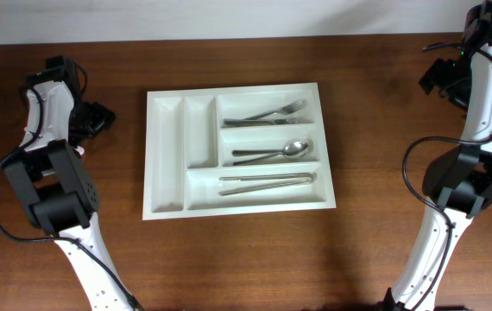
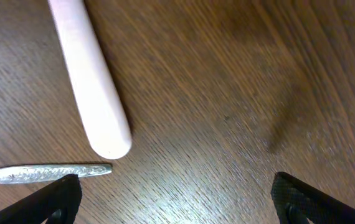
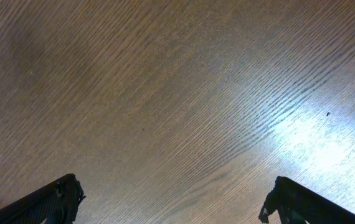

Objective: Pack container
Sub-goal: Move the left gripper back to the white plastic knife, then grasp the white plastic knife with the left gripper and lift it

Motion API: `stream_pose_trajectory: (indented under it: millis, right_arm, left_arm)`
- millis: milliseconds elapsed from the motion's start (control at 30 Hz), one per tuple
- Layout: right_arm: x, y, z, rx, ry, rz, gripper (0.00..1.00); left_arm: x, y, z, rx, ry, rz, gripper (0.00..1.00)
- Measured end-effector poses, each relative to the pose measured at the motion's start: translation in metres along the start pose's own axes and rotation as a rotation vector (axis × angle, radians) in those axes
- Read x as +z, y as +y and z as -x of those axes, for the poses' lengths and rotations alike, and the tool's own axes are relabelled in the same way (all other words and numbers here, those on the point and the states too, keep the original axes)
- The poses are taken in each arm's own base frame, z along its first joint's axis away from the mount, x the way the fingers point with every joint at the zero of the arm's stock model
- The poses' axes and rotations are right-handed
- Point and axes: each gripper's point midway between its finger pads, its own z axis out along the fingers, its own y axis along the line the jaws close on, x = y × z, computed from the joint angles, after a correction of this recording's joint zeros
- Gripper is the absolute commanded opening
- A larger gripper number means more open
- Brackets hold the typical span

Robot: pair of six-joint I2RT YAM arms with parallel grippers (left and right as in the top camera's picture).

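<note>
The left gripper [image 1: 99,117] sits low over the wooden table [image 1: 375,104] at the left side, well apart from the container. Its fingers [image 2: 56,199] are spread wide and hold nothing. In the left wrist view a white rod with a rounded end [image 2: 90,81] lies on the wood ahead of them. A flat silvery strip [image 2: 43,173] lies just beside the left fingertip; what either piece is cannot be told.

The container [image 1: 167,155], a white tray, lies flat in the middle of the table between the two arms. Its two narrow compartments run along its left side and its three long ones are stacked at the right. The far long compartment holds forks [image 1: 272,113] with tines pointing right. The middle one holds a spoon [image 1: 274,153] with its bowl to the right. The near one holds long slim metal pieces [image 1: 268,181] lying lengthwise.

The right gripper [image 1: 440,78] hangs over bare wood at the far right, well away from the tray. Its fingers [image 3: 50,199] are also spread wide with nothing between them.
</note>
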Motion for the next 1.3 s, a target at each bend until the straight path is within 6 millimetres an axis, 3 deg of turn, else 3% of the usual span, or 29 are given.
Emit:
stream_pose_trajectory:
  millis: [200, 400, 500, 633, 767, 867, 1067, 1133, 1300]
  right_arm:
    - [0.000, 0.000, 0.000, 0.000, 0.000, 0.000, 0.99]
    - [0.000, 0.000, 0.000, 0.000, 0.000, 0.000, 0.99]
    - [0.000, 0.000, 0.000, 0.000, 0.000, 0.000, 0.99]
    - [0.000, 0.000, 0.000, 0.000, 0.000, 0.000, 0.99]
    - [0.000, 0.000, 0.000, 0.000, 0.000, 0.000, 0.99]
    - [0.000, 0.000, 0.000, 0.000, 0.000, 0.000, 0.99]
    - [0.000, 0.000, 0.000, 0.001, 0.000, 0.000, 0.99]
    - [0.000, 0.000, 0.000, 0.000, 0.000, 0.000, 0.99]
    - [0.000, 0.000, 0.000, 0.000, 0.000, 0.000, 0.99]
  left_arm:
    - [0.002, 0.015, 0.010, -0.084, -0.001, 0.007, 1.00]
    - [0.006, 0.038, 0.035, -0.188, 0.001, -0.042, 0.99]
    - [0.008, 0.042, 0.046, -0.193, 0.008, -0.104, 1.00]
    - [0.020, 0.041, 0.044, -0.155, 0.050, -0.139, 1.00]
    - [0.020, 0.034, 0.040, -0.120, 0.069, -0.157, 0.89]
    - [0.021, 0.034, 0.038, -0.114, 0.082, -0.158, 0.67]
    - [0.021, 0.031, 0.034, -0.097, 0.101, -0.175, 0.35]
    - [0.021, 0.031, 0.032, -0.098, 0.111, -0.175, 0.31]
    - [0.021, 0.031, 0.026, -0.097, 0.141, -0.178, 0.32]
